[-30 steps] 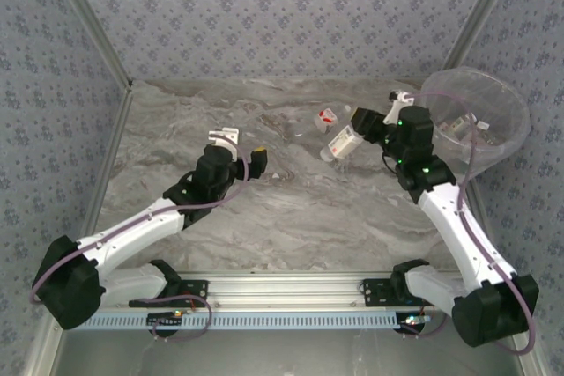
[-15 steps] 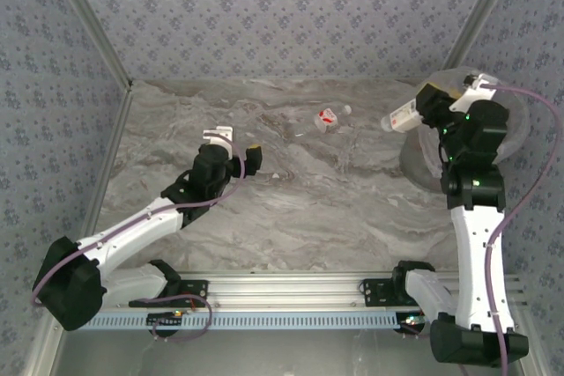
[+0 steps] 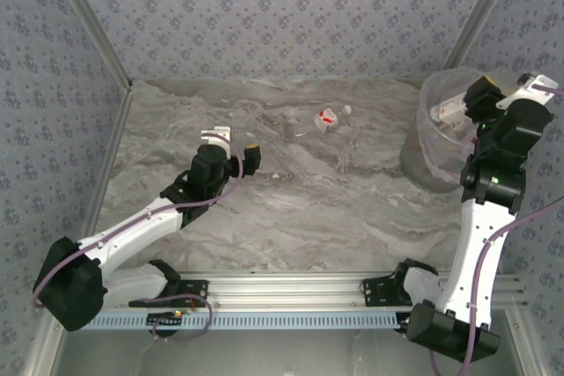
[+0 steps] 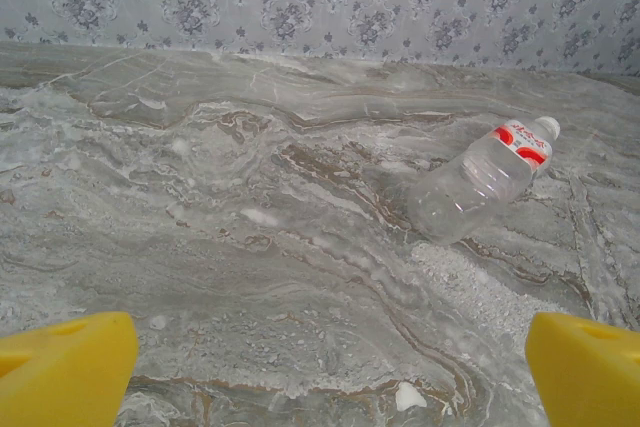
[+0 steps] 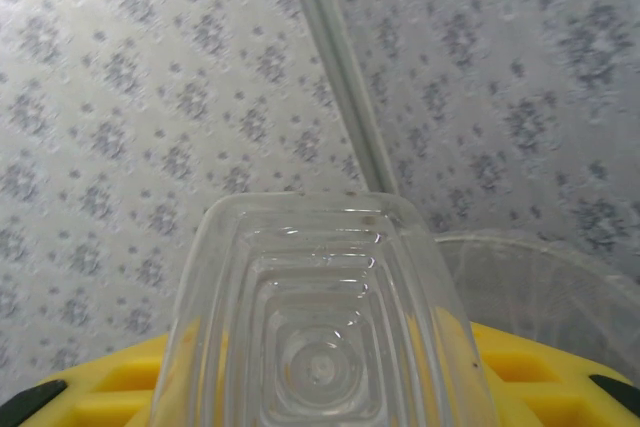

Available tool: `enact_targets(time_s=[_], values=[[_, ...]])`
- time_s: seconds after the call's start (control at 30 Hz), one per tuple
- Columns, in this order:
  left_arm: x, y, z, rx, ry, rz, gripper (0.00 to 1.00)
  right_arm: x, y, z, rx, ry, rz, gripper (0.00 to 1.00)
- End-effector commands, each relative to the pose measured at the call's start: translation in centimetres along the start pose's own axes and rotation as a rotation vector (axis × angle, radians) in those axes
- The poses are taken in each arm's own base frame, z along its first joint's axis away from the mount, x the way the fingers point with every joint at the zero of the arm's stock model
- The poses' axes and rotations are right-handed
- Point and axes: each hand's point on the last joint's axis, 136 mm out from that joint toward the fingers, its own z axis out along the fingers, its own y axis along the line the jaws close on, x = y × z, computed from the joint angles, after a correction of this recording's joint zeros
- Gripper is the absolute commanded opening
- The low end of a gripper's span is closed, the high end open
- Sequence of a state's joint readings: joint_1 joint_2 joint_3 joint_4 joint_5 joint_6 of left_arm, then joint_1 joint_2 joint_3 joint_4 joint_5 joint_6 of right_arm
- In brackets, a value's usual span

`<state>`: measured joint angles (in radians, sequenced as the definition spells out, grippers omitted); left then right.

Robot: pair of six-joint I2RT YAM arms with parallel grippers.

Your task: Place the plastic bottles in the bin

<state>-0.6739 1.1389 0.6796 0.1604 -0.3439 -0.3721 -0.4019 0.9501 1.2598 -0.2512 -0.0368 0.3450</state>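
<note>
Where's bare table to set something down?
Bare: marble tabletop between open left gripper and clear round plastic bin, nearer than the lying red-labelled clear bottle; far-left corner too. Crowded: over the bin, right gripper holding another bottle.

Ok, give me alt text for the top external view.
The right gripper holds a clear red-labelled bottle over the translucent bin at the far right of the marble table. The left gripper hangs open over mid-table, and a second bottle lies toward the back.

Clear red-labelled bottle (image 4: 480,182); grey marbled table (image 4: 250,247)
</note>
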Motion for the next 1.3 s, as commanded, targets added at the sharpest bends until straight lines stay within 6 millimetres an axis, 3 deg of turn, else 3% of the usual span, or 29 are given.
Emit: enact_targets(time_s=[0.0,0.17,0.37,0.57,0.77,0.83,0.9,1.03,1.27], values=[[-0.6,-0.1,-0.1,0.016,-0.020,-0.031,1.00,-3.5,-0.5,-0.4,0.006,-0.135,0.061,0.47],[-0.3,0.1,-0.1,0.014,-0.014,-0.033,0.99,-4.3,-2.3,0.2,0.041,-0.177,0.117,0.47],[0.0,0.2,-0.1,0.015,-0.009,-0.040,0.99,-1.4,-4.5,2.7,0.096,-0.110,0.144,0.47],[0.2,0.4,-0.2,0.011,-0.006,-0.039,0.99,0.3,-4.4,5.3,0.056,-0.057,0.146,0.48],[0.3,0.4,0.0,0.009,-0.004,-0.048,0.99,3.6,-4.1,8.9,0.017,0.049,0.159,0.49],[0.3,0.4,0.0,0.011,-0.001,-0.052,0.99,5.3,-4.2,10.2,0.023,0.102,0.156,0.56],[0.4,0.4,0.1,0.013,0.002,-0.053,1.00,7.3,-4.5,11.1,0.041,0.184,0.165,0.71],[0.3,0.4,0.0,0.014,0.005,-0.056,1.00,9.3,-5.4,11.2,0.103,0.275,0.171,0.82],[0.6,0.7,-0.1,0.000,0.007,-0.054,1.00,8.1,-5.9,9.3,0.164,0.249,0.149,0.87]])
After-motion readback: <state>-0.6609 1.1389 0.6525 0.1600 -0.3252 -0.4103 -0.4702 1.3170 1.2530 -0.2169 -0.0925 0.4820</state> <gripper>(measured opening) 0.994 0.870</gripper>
